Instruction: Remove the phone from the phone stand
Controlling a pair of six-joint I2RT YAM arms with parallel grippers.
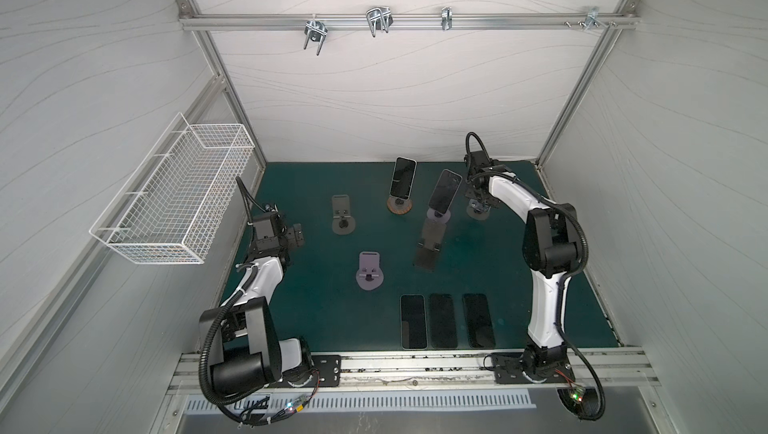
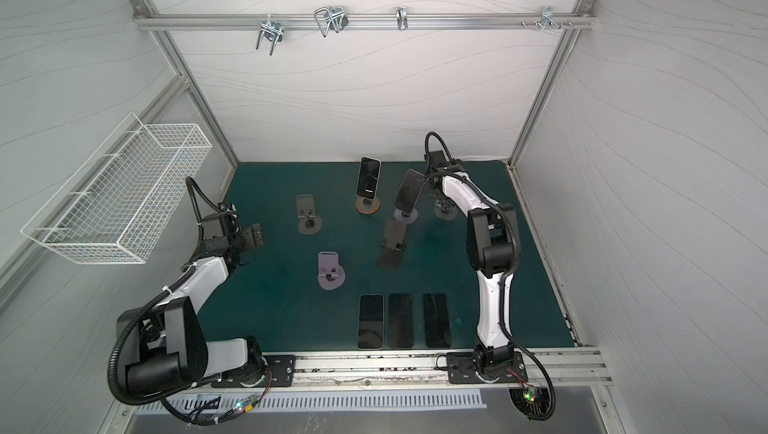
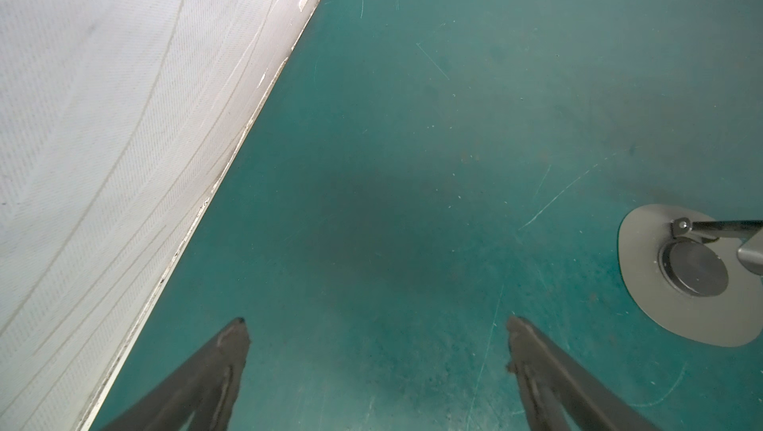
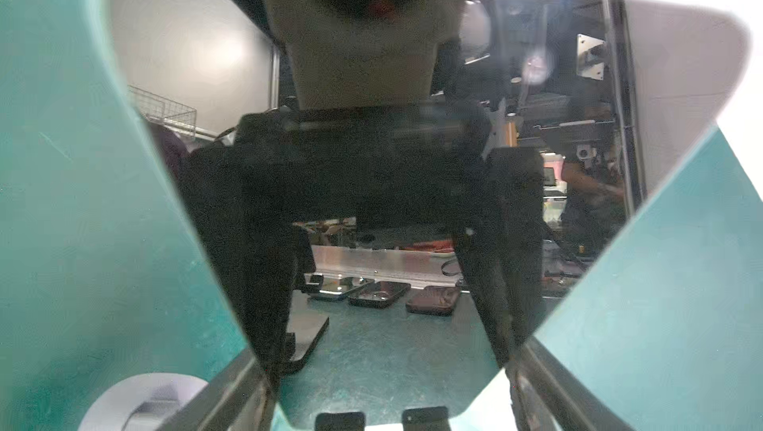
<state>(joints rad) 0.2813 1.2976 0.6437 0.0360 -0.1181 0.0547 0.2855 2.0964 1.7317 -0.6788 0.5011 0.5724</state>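
Black glossy-screened phone (image 4: 413,168) fills the right wrist view, screen toward the camera and mirroring the arm. Its lower end sits behind two dark tabs (image 4: 338,421) at the grey round-based phone stand (image 1: 474,215), so it is not yet off. In both top views the phone itself is hidden under the right arm's wrist.

Right gripper (image 4: 388,373) reaches down at the stand with its jaws partly apart. One finger stands at each long edge of the phone, near its lower end. Whether they pinch it or stand just clear, I cannot tell.

Just beside the grey stand, toward the left arm, is a lavender round-based stand (image 1: 438,216) carrying a tilted black phone (image 1: 445,190). Further the same way, a stand with an orange-brown base (image 1: 400,205) has an upright phone (image 1: 403,182) on it.

Well apart from the grey stand, three black phones (image 1: 442,321) lie flat in a row near the front edge of the green worktop (image 1: 316,319).

Left gripper (image 3: 377,325), far from the stand, hangs over the worktop with jaws wide apart and nothing between them.
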